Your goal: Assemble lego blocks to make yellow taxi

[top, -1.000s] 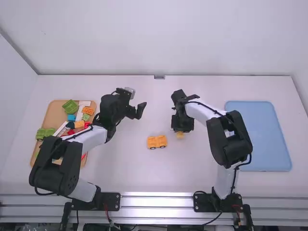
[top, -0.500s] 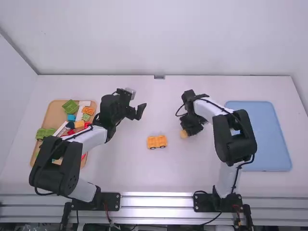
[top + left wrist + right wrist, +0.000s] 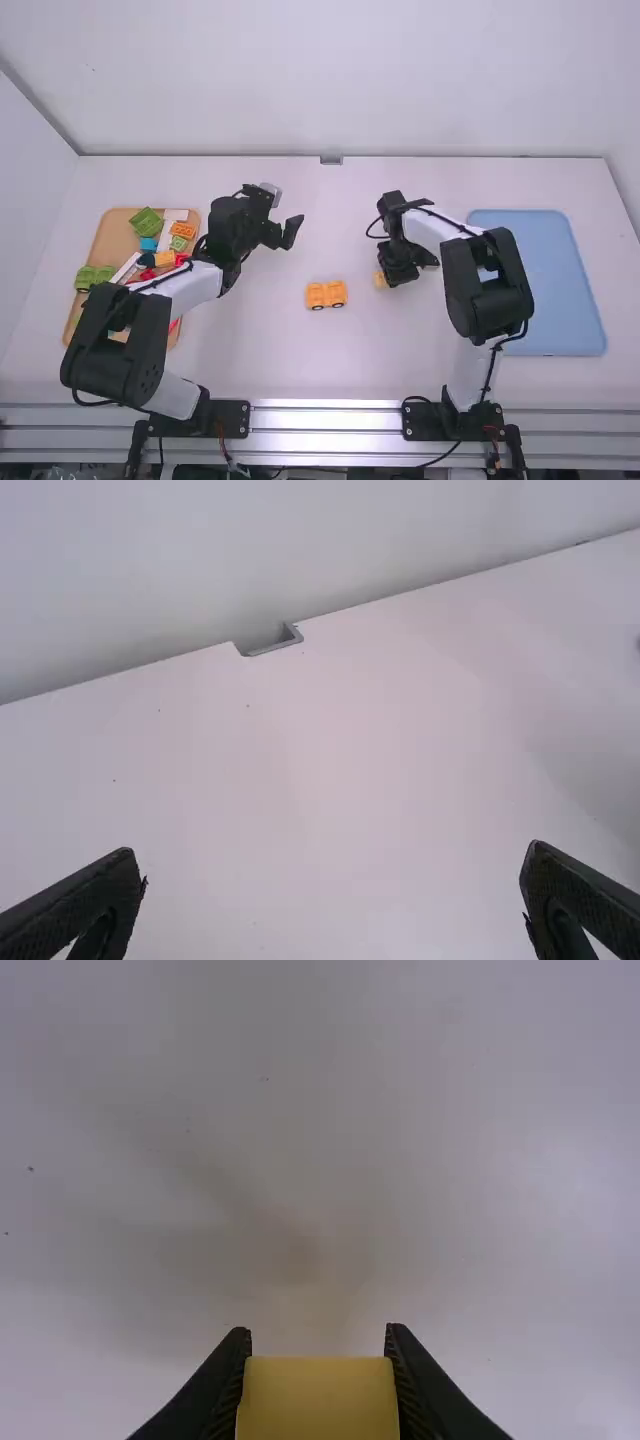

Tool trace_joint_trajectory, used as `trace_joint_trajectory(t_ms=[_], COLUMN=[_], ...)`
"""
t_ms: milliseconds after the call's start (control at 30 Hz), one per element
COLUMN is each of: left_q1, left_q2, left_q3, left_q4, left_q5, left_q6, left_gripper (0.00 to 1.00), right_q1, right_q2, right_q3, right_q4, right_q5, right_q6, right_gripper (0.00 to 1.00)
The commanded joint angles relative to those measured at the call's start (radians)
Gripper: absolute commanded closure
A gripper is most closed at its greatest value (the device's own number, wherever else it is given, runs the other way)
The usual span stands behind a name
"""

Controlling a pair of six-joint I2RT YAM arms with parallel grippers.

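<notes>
High view: right end effector [image 3: 385, 279] grips one yellow block [image 3: 318, 1400], left end effector [image 3: 284, 227] open

The right gripper [image 3: 388, 277] hid part of the yellow block [image 3: 381, 281] in the high view, while the left arm [image 3: 105, 325] covered some of the tan tray [image 3: 117, 232], whose coloured pieces [image 3: 183, 230] were too small to make out their studs. The right wrist view's edge cut off the block, and the left wrist view's edge clipped a dark spot [image 3: 638, 643] too slight to identify.
</notes>
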Motion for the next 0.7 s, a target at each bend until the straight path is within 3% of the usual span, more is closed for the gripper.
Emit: trace_joint_trajectory(t_ms=[0, 233, 433, 667], left_q1=[-0.003, -0.003, -0.003, 0.004], left_q2=[-0.024, -0.024, -0.024, -0.024], left_q3=[0.014, 0.014, 0.013, 0.013], left_q4=[-0.002, -0.012, -0.016, -0.019], left_q5=[0.003, 0.003, 0.003, 0.003], left_q6=[0.010, 0.006, 0.006, 0.006], left_gripper=[0.01, 0.01, 0.01, 0.01], right_q1=[0.025, 0.103, 0.101, 0.078], right_q2=[0.015, -0.031, -0.032, -0.032], right_q3=[-0.014, -0.014, -0.047, -0.098], right_q4=[-0.037, -0.001, 0.098, 0.161], right_q5=[0.034, 0.148, 0.092, 0.024], right_q6=[0.069, 0.082, 0.033, 0.064], right_gripper=[1.00, 1.00, 0.95, 1.00])
